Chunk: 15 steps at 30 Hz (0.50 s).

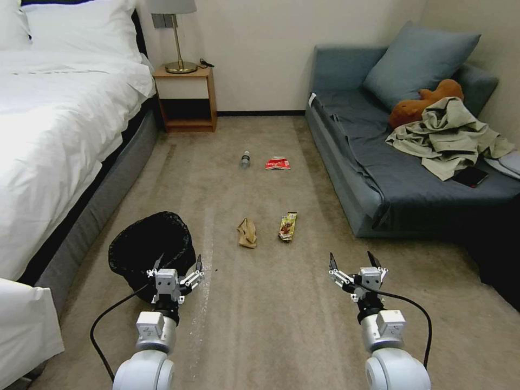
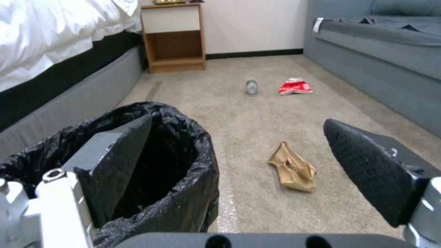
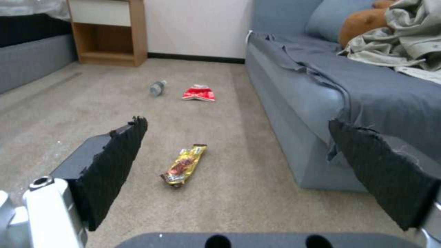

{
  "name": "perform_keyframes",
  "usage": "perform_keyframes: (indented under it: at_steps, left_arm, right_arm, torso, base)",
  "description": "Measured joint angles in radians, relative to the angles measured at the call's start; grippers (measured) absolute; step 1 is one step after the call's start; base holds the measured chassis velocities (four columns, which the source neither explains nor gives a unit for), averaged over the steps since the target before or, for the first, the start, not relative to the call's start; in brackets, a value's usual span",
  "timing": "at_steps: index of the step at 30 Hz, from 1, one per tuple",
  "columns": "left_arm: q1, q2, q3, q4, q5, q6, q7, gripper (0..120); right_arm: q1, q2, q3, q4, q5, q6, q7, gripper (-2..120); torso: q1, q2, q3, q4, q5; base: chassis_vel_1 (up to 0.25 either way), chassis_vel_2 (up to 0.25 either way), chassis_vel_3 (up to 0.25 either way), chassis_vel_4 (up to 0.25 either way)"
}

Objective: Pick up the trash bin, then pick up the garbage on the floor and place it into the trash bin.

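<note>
- Head view: your left pincer [image 1: 179, 265] hangs spread at the trash bin [image 1: 146, 246] rim.
- Your right pincer [image 1: 353, 261] hovers spread.
- The red-and-white packet [image 1: 277, 163] print is unreadable.

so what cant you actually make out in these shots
- Trash bin: its base, hidden by the black bag in the head view; its inside is too dark in the left wrist view.
- Bottle: label too small to read in the head view.
- Left gripper: one finger overlaps the bin's rim; contact unclear.
</note>
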Motion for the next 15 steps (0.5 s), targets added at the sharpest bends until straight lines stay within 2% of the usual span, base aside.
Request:
perform_keyframes:
  at_steps: [9, 12, 13, 15]
  left_arm:
    - [-0.007, 0.001, -0.004, 0.008, 0.0, -0.011, 0.002, 100]
    - [-0.044, 0.005, -0.026, 0.049, -0.006, -0.077, 0.011, 100]
    - [-0.044, 0.005, -0.026, 0.049, -0.006, -0.077, 0.011, 100]
    - [-0.086, 0.011, -0.052, 0.097, -0.014, -0.155, 0.024, 100]
  right_arm:
    - [0.001, 0.001, 0.002, 0.0, 0.0, 0.006, 0.0, 100]
    - [0.003, 0.003, 0.006, -0.003, -0.002, 0.019, -0.001, 100]
    - [0.003, 0.003, 0.006, -0.003, -0.002, 0.019, -0.001, 100]
    - [0.012, 0.012, 0.022, -0.02, -0.011, 0.074, -0.013, 100]
  torso:
    - [0.0, 0.0, 0.0, 0.0001, 0.0]
    - [0.0, 0.0, 0.0, 0.0, 0.0]
    - [0.0, 0.0, 0.0, 0.0, 0.0]
    - [0.0, 0.0, 0.0, 0.0, -0.0001]
  base:
    - [0.0, 0.0, 0.0, 0.0]
    - [0.0, 0.0, 0.0, 0.0]
    - [0.0, 0.0, 0.0, 0.0]
    - [0.0, 0.0, 0.0, 0.0]
